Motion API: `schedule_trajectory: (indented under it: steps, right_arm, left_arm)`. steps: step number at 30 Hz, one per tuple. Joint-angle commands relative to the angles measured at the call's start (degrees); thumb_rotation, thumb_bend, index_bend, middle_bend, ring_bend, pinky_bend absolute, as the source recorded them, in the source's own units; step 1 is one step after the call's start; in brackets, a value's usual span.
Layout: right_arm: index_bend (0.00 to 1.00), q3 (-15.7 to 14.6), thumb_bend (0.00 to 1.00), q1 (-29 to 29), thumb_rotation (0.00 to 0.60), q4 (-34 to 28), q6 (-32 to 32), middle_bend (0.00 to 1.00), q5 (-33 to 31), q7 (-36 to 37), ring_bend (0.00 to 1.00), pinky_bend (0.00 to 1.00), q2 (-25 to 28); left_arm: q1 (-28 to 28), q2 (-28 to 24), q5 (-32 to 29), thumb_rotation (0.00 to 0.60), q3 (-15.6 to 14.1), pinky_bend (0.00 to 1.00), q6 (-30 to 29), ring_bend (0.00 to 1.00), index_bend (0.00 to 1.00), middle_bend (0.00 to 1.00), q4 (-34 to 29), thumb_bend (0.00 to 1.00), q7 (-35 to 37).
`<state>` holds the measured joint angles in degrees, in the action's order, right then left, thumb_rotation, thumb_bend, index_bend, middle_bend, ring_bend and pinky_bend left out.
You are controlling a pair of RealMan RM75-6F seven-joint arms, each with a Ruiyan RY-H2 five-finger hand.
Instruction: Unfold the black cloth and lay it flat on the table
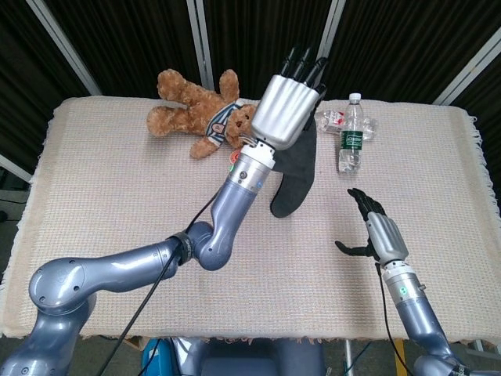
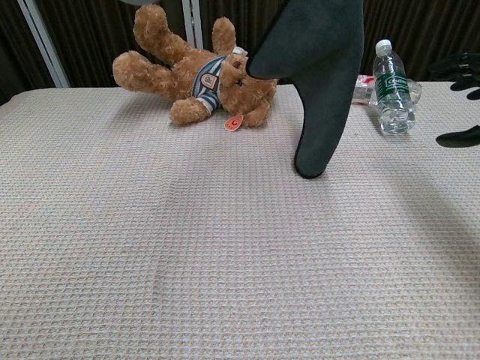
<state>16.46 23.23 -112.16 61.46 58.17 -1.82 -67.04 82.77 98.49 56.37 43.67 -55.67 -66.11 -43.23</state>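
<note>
The table (image 1: 102,204), covered in a beige woven mat, is carrying everything. The left hand (image 1: 288,110) is gripping the black cloth (image 2: 322,67) from above; the cloth is hanging below the hand, its lower tip just reaching the mat. A teddy bear (image 1: 200,110) is lying behind it. The right hand (image 1: 377,232) is hovering well apart, fingers spread, holding nothing. Two water bottles (image 1: 350,133) are sitting near the far edge.
</note>
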Motion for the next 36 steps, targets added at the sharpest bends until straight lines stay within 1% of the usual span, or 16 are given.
schedule_trajectory:
  steps: [1, 5, 10, 13, 17, 19, 25, 31, 36]
  right_arm:
    - [0.0, 0.02, 0.22, -0.18, 0.6, 0.54, -0.19, 0.0, 0.1, 1.17, 0.0, 0.0, 0.52]
    - [0.0, -0.13, 0.22, -0.32, 0.6, 0.75, -0.45, 0.0, 0.57, 2.73, 0.0, 0.0, 0.76]
    - [0.0, -0.57, 0.22, -0.48, 0.6, 0.6, -0.49, 0.0, 1.75, 3.96, 0.0, 0.0, 1.03]
    - [0.0, -1.02, 0.22, -0.55, 0.6, 0.59, -0.48, 0.0, 2.52, 4.29, 0.0, 0.0, 1.23]
    - [0.0, -1.52, 0.22, -0.61, 0.6, 1.04, -0.64, 0.0, 2.8, 4.95, 0.0, 0.0, 1.21]
    - [0.0, -1.69, 0.22, -0.52, 0.6, 1.54, -0.88, 0.0, 2.73, 5.42, 0.0, 0.0, 1.17]
    - [0.0, -1.51, 0.22, -0.07, 0.6, 3.22, -1.73, 0.0, 1.42, 6.57, 0.0, 0.0, 0.96]
    - [0.01, -1.54, 0.22, 0.77, 0.6, 3.83, -3.36, 0.0, 0.64, 7.55, 0.0, 0.0, 0.65]
    - [0.04, -2.01, 0.22, 1.24, 0.6, 3.97, -4.02, 0.0, 0.51, 7.58, 0.0, 0.0, -0.07]
  left_arm:
    - [-1.17, -4.95, -1.59, 0.6, 0.37, 0.0, -0.31, 0.0, 0.6, 0.16, -3.2, 0.49, -3.27]
    - [-1.24, -9.05, -5.18, 0.6, 0.3, 0.0, -0.47, 0.0, 0.6, 0.16, -7.0, 0.49, -8.95]
    - [0.25, -12.41, -13.4, 0.6, -0.23, 0.0, -1.58, 0.0, 0.61, 0.18, -12.15, 0.49, -18.38]
    - [2.31, -12.87, -18.08, 0.6, -1.35, 0.0, -3.19, 0.0, 0.61, 0.19, -14.29, 0.49, -23.38]
    - [5.53, -10.74, -22.74, 0.6, -2.72, 0.0, -4.83, 0.0, 0.61, 0.19, -13.98, 0.49, -25.73]
    - [7.52, -8.86, -24.42, 0.6, -3.68, 0.0, -5.41, 0.0, 0.61, 0.19, -12.39, 0.49, -25.85]
    - [10.99, -3.3, -25.78, 0.6, -6.07, 0.0, -5.62, 0.0, 0.61, 0.19, -7.83, 0.5, -23.57]
    - [12.34, 1.85, -25.95, 0.6, -8.48, 0.0, -5.83, 0.0, 0.61, 0.19, -4.13, 0.5, -19.71]
    - [12.81, 3.89, -26.02, 0.6, -8.91, 0.0, -5.84, 0.0, 0.61, 0.19, -2.2, 0.5, -17.22]
